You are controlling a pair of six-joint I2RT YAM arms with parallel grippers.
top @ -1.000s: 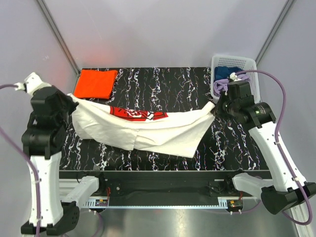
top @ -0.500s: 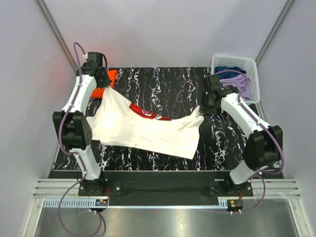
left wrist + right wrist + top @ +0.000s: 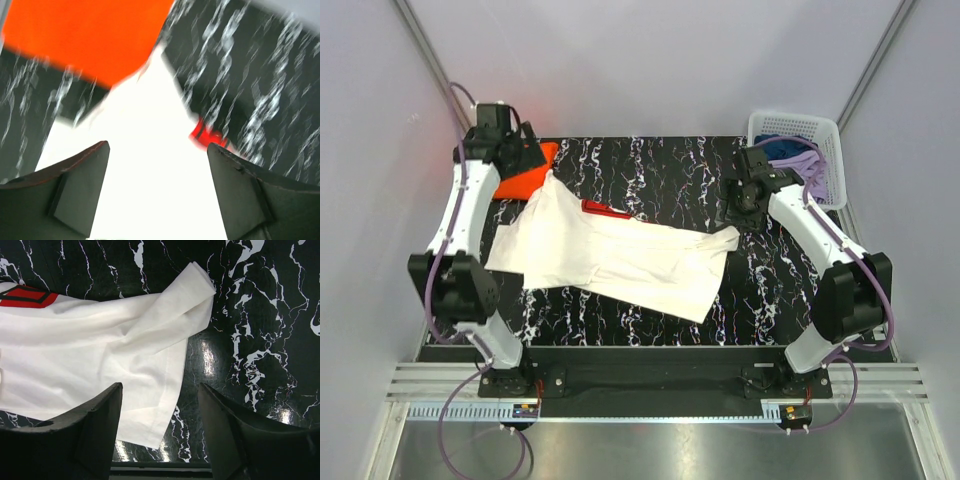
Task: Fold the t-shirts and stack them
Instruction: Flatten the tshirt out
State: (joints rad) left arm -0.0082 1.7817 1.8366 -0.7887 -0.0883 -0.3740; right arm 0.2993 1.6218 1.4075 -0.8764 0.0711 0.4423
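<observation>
My left jaws stood wide and empty over the white shirt [image 3: 145,150], where its corner met the orange shirt [image 3: 75,35]. My right jaws gaped empty too, above its other end. The orange lay folded at the far left of the surface [image 3: 660,170]: done, I judged. The white sprawled creased and unfolded, so folding and stacking remained.

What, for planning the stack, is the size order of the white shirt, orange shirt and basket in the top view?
1. white shirt, clearly largest.
2. basket.
3. orange shirt, going by what shows; it is partly hidden, so second and third places are unsure.
</observation>
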